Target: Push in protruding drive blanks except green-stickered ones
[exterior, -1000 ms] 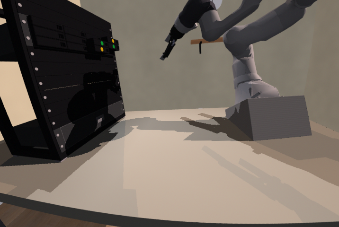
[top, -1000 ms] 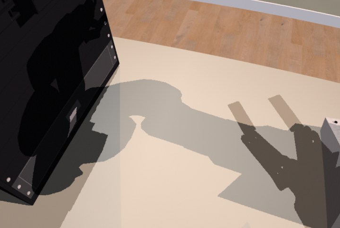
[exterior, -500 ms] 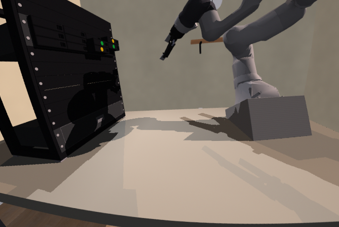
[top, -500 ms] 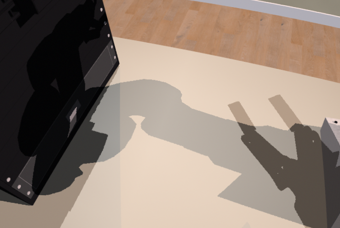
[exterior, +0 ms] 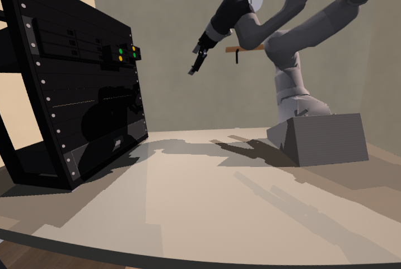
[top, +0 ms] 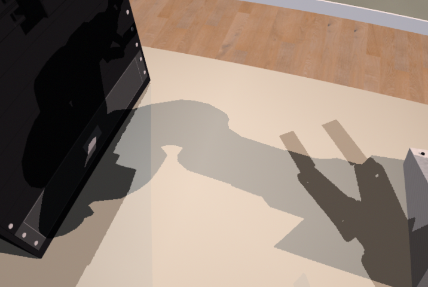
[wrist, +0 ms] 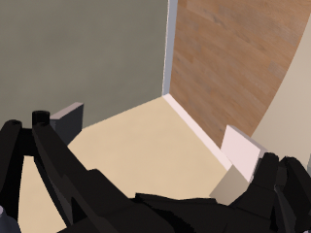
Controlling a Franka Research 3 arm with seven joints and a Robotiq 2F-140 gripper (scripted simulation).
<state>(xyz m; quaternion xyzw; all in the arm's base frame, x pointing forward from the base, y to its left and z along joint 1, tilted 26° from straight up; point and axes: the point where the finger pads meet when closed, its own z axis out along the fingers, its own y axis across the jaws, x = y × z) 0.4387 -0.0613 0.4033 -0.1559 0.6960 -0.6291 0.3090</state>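
Exterior view: my hand (exterior: 197, 61) hangs wide open and empty, well right of the rack (exterior: 53, 120) on the worktop (exterior: 207, 203). Stickered blanks (exterior: 126, 54) jut out top right; their depth is hard to judge. Top view crops the rack.

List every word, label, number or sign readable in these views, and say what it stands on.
No readable text in any view.
The rack front carries only plain round stickers, green and yellow, without lettering.
A small pale plate low on the rack is too blurred to read.
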